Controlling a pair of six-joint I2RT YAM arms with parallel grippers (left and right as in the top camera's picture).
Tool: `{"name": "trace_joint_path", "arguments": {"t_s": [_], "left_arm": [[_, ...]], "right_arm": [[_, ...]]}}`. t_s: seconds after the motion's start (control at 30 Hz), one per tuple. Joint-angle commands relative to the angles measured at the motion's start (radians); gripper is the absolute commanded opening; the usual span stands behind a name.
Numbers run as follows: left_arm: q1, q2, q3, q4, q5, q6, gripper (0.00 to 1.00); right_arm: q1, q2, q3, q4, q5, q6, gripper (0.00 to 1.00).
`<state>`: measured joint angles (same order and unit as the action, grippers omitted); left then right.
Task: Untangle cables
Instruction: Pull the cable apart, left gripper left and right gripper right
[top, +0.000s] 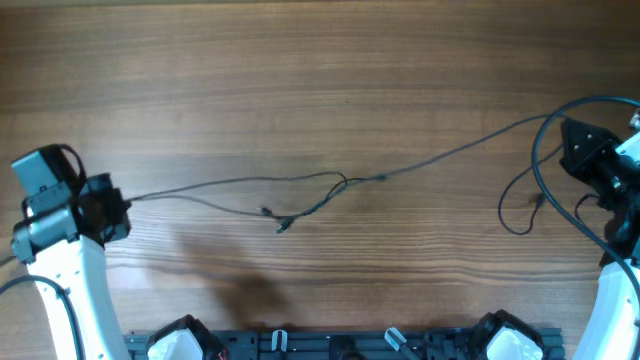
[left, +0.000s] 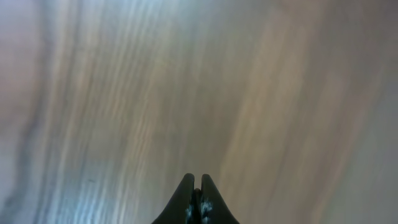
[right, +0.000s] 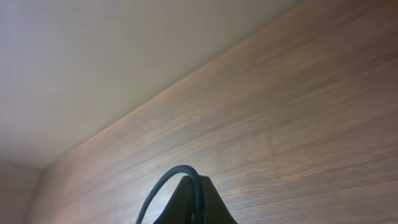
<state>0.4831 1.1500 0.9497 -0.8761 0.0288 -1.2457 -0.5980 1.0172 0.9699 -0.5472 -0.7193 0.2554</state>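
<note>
Bench (top: 320, 60): brown wood grain, viewed from overhead.

Item 1, thin cable (top: 440, 155): strung from near the left edge toward the right edge, snarled around the bench's middle, with a loose end (top: 283, 226) trailing there.

Item 2, left tool (top: 122, 205): by the left edge. I read it as clenched, fingers (left: 185, 198) pressed together (wrist view blurred), the thin cable running into it.

Item 3, right tool (top: 572, 135): by the right edge, clenched on a dark cable (right: 163, 183) that arcs over its tip.
</note>
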Motion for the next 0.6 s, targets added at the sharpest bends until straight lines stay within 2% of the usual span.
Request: {"name": "trace_joint_path", "arguments": {"t_s": [0.0, 0.1, 0.17, 0.27, 0.43, 0.57], "left_arm": [[-0.067, -0.002, 0.012, 0.079, 0.065, 0.197, 0.04], [-0.072, -0.002, 0.012, 0.177, 0.002, 0.323, 0.04], [-0.044, -0.002, 0.016, 0.229, -0.074, 0.322, 0.04], [0.039, -0.002, 0.038, 0.279, -0.112, 0.318, 0.04], [0.236, -0.002, 0.066, 0.32, -0.112, 0.319, 0.04], [0.332, 0.02, 0.066, 0.311, -0.112, 0.319, 0.04]], "right_arm": [[0.038, 0.011, 0.006, -0.004, -0.052, -0.055, 0.04], [0.054, 0.018, 0.006, -0.005, -0.025, -0.085, 0.04], [0.053, 0.021, 0.006, -0.01, 0.053, -0.09, 0.04], [0.037, 0.031, 0.006, -0.029, 0.257, 0.07, 0.04], [-0.025, 0.074, 0.006, -0.015, 0.249, 0.117, 0.04], [-0.072, 0.14, 0.006, -0.018, 0.274, 0.274, 0.04]]}}
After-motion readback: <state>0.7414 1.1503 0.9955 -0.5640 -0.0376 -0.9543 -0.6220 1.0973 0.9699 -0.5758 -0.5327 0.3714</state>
